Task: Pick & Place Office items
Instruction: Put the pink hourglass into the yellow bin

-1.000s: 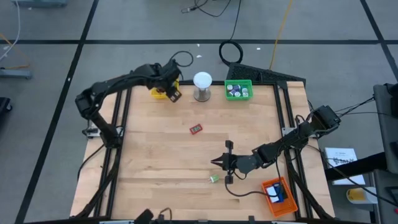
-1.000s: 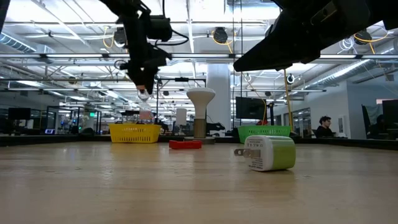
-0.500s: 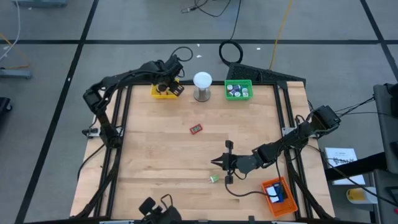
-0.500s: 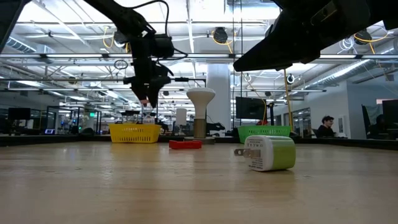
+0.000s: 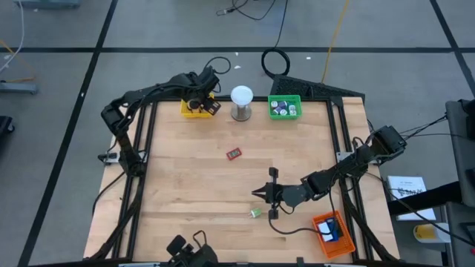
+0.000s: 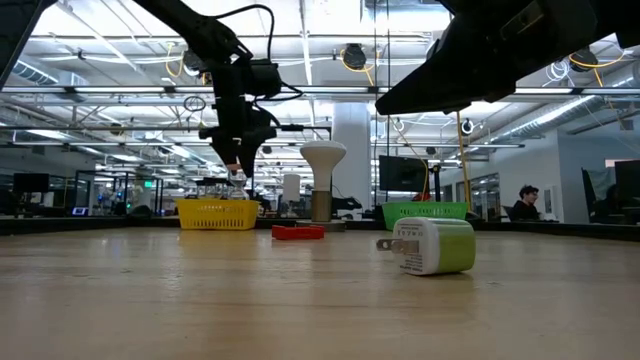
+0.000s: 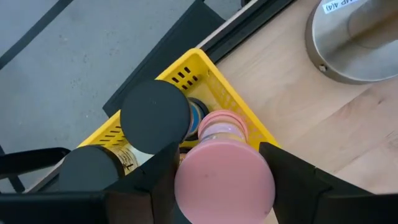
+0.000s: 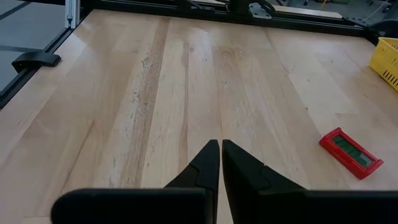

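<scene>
At the table's far left, my left gripper (image 5: 202, 104) hangs over the yellow tray (image 7: 205, 71), shut on a pink round item (image 7: 224, 177). The tray holds black round caps (image 7: 155, 115) and a blue roll (image 7: 198, 115). A red flat item (image 5: 234, 153) lies flat mid-table. A small green-and-white block (image 5: 255, 213) rests on its side nearer the front. My right gripper (image 5: 260, 193) is shut on nothing and hovers above the wood just beyond that block. My left gripper pinches the pink round item by opposite sides of its rim (image 7: 261, 171), one finger (image 7: 158, 177) on each side. The fingers slant down from above. The item hangs clear above the yellow tray's corner, and a pale ribbed part (image 7: 222, 127) shows beyond the pink face.
A white ball on a metal stand (image 5: 241, 102) stands right of the yellow tray, and a green tray (image 5: 284, 107) with items lies further right. An orange tray (image 5: 331, 233) sits on the table's near right corner. Bare wood spreads across the middle and left (image 5: 178, 185).
My left gripper has sunk toward the yellow tray and shifted a little toward the table's far edge, carrying the pink item. Most of this happened in the first half second. Its fingers stay shut on the item.
</scene>
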`<state>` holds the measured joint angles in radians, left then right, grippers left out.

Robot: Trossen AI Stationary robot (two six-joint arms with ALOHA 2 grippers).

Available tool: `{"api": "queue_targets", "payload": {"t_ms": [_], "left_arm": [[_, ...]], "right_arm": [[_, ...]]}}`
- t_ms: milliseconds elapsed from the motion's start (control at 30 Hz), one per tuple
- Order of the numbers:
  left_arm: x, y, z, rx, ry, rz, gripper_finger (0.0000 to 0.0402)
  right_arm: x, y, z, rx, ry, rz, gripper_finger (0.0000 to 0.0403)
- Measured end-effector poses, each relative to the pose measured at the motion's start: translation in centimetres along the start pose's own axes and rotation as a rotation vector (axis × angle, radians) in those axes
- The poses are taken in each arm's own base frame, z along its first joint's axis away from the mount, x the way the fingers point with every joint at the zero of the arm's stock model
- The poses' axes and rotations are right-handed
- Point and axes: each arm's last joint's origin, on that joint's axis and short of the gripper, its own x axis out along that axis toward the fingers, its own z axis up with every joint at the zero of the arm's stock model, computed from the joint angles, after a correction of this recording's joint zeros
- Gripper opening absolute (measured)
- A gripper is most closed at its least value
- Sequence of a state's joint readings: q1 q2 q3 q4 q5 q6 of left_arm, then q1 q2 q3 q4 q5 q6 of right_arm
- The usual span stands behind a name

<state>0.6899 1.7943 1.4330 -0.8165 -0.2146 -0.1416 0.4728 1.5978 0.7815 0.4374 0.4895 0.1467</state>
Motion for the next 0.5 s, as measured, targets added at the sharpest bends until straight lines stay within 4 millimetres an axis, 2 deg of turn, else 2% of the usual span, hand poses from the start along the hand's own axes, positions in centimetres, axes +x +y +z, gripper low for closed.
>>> {"api": "queue_targets", "payload": {"t_ms": [167,367,500], "left_arm": [[0.00,0.00,-0.01,-0.018,0.001,-0.001,0.0200],[-0.02,-0.07,-0.01,-0.018,0.000,-0.002,0.0227],[-0.05,-0.17,-0.03,-0.015,-0.001,0.000,0.0223]], "right_arm": [[0.00,0.09,-0.01,0.001,0.004,0.031,0.0013],[0.00,0.15,0.04,0.004,0.001,0.049,0.0013],[0.00,0.15,0.04,0.002,0.001,0.048,0.0013]]}}
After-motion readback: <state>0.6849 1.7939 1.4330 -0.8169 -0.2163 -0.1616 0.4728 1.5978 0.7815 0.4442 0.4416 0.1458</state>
